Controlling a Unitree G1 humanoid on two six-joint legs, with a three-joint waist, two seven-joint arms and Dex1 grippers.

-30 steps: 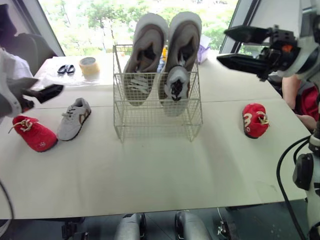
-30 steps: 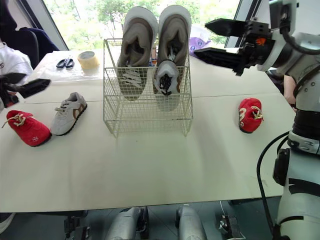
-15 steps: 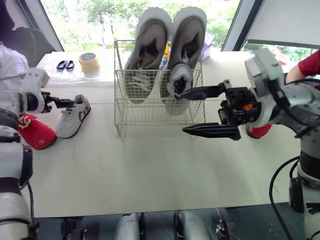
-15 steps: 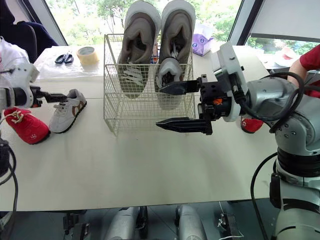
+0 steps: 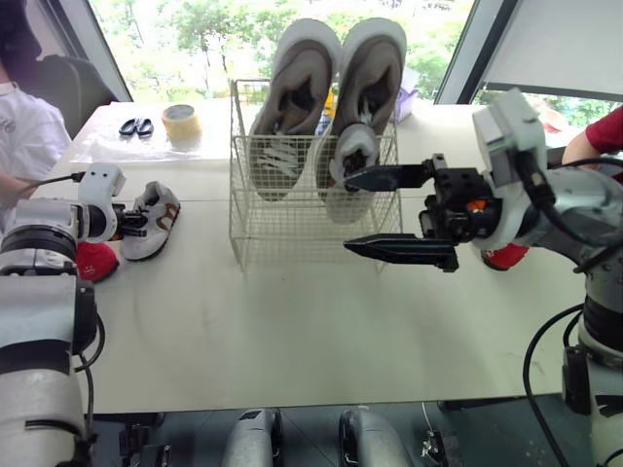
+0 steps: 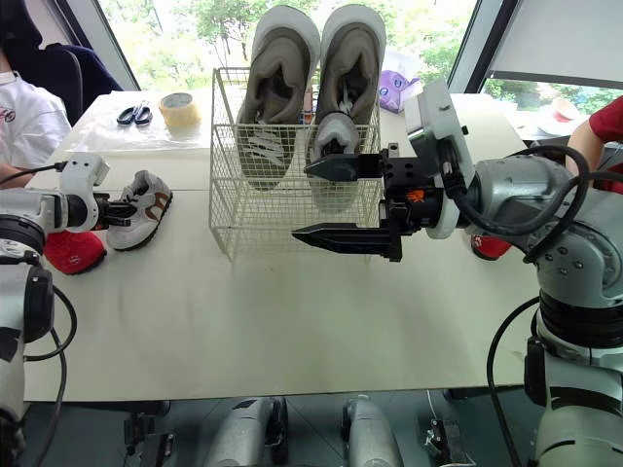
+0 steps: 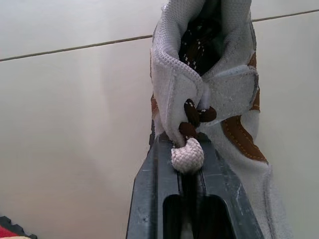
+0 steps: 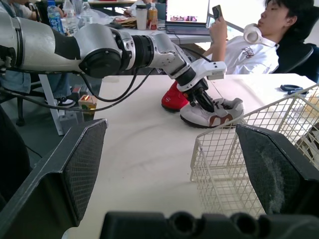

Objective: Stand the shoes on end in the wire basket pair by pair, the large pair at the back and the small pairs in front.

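Left wrist view, left gripper (image 7: 185,149): nearly closed, pinching white shoe (image 7: 229,84) by its laces.
Right gripper (image 6: 302,200): spread wide, empty; wire basket (image 6: 251,210) just beyond.

White table (image 5: 292,331), one seam running left to right. Far side: window (image 5: 195,29), bright daylight, green trees beyond; dark slanted frames (image 5: 456,53). Far left: black chair (image 5: 60,83). Near: dark grey floor (image 5: 477,433).

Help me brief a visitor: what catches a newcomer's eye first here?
The large grey shoes stand on end in the wire basket mid-table, towering over its rim. The right gripper hangs wide open just before it; the left gripper nips the laces of the white-and-brown shoe on the robot's left.
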